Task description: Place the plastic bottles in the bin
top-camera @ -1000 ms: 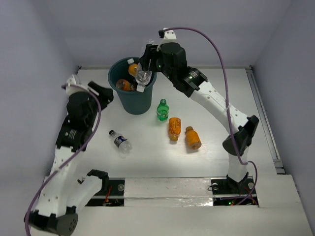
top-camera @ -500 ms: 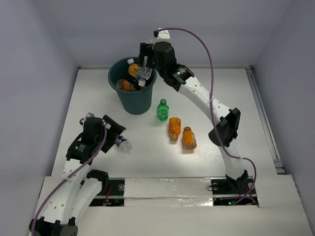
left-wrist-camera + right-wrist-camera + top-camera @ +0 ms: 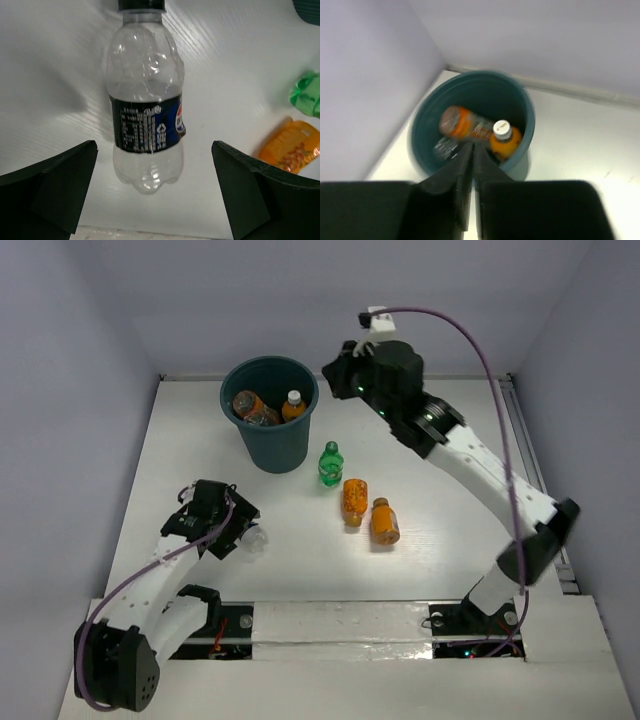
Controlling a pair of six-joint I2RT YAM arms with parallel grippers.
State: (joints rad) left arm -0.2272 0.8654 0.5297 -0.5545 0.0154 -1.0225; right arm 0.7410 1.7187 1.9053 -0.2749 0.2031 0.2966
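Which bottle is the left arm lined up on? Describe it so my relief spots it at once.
From the teal bin at the back left of the table, come toward the near edge to the left gripper. The bottle lying between its open jaws is the one. It alone is clear with a dark label; its neighbours are a green bottle and two orange bottles.

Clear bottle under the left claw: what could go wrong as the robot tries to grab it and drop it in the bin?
1. The clear bottle lies on its side inside the open left claw. Being round, it might roll or squirt out as the claw closes.
2. The green bottle stands upright close to the bin, so a passing arm could tip it over.
3. A low carry might bump the bin's rim and knock the bottle loose.
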